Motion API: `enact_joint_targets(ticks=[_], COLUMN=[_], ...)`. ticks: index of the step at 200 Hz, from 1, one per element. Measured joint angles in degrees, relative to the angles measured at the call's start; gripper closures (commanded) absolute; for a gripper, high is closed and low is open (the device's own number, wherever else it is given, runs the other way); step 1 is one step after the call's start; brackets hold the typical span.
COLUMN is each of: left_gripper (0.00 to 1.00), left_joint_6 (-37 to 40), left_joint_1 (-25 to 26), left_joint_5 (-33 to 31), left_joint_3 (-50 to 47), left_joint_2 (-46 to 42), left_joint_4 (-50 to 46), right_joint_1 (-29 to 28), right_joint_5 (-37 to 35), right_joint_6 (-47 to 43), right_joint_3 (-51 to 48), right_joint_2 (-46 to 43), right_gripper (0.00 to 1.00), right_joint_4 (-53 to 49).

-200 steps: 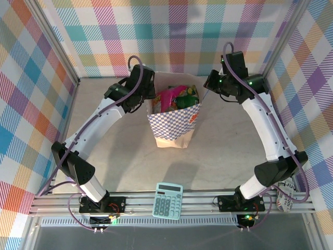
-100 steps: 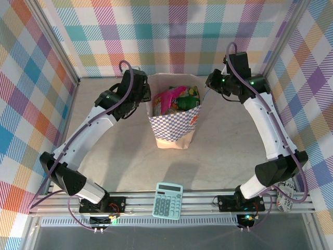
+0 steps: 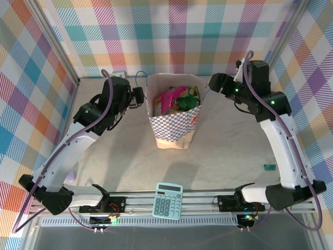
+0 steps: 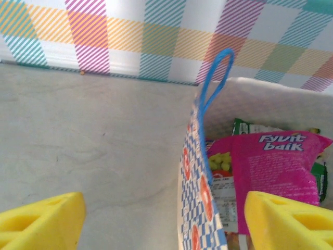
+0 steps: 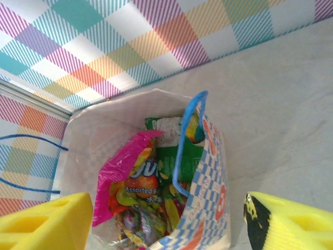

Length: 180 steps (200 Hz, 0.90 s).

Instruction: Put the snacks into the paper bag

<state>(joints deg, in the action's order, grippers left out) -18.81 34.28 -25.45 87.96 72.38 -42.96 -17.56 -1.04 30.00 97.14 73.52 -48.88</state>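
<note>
Here, the paper bag (image 3: 174, 127) is shown standing upright on the pale table (image 3: 229, 151), toward the far side and roughly midway between the two arms. Its mouth is turned upward, and the snacks (image 3: 178, 99) are seen packed inside it. A magenta packet (image 5: 125, 166) is seen uppermost, a green packet (image 5: 169, 159) lies against it, and fruit-printed packets are crowded beneath.

The left gripper (image 3: 139, 97) is held just beside the bag's left rim, at the level of the mouth. In the left wrist view its yellow fingers (image 4: 44, 221) are spread to the two lower corners. The checkered bag wall and one upright blue cord handle (image 4: 213, 78) are framed between them, and neither is clasped. Nothing is gripped by this gripper.

The right gripper (image 3: 212, 82) is held near the bag's far right corner, slightly apart from the rim. In the right wrist view its jaws are likewise set wide apart above the open mouth, and nothing is grasped between them. A second blue handle is seen looping over the near wall.

A pale teal calculator (image 3: 167, 200) is seen resting on the metal rail at the near edge, well apart from the bag.
</note>
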Motion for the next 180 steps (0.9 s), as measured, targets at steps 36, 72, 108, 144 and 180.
enact_joint_targets(ticks=[36, 72, 108, 144, 180], left_gripper=[0.00, 0.00, 0.00, 0.00, 0.00], left_joint_6=[1.95, 1.70, 1.53, 1.70, 3.08], left_joint_1=[-0.02, -1.11, -3.41, -6.82, -7.54], left_joint_5=[-2.71, -4.50, -5.68, -6.01, -11.47], left_joint_3=[-5.53, -12.50, -17.42, -27.74, -37.46], left_joint_2=[-3.30, -4.37, -4.37, -4.44, -4.44], left_joint_4=[-0.15, -0.39, 0.35, 7.50, 17.05], right_joint_1=[1.05, 3.78, 7.45, 11.41, 14.49], right_joint_5=[-2.51, -4.15, -4.59, -5.38, -6.36], right_joint_6=[-3.26, -4.81, -5.09, -5.35, -6.58], right_joint_3=[-5.68, -13.75, -21.53, -28.57, -35.67], right_joint_2=[-3.45, -4.00, -4.96, -6.49, -6.69], right_gripper=[0.08, 0.06, 0.04, 0.02, 0.00], right_joint_4=[0.63, 2.14, 3.96, 6.75, 12.39])
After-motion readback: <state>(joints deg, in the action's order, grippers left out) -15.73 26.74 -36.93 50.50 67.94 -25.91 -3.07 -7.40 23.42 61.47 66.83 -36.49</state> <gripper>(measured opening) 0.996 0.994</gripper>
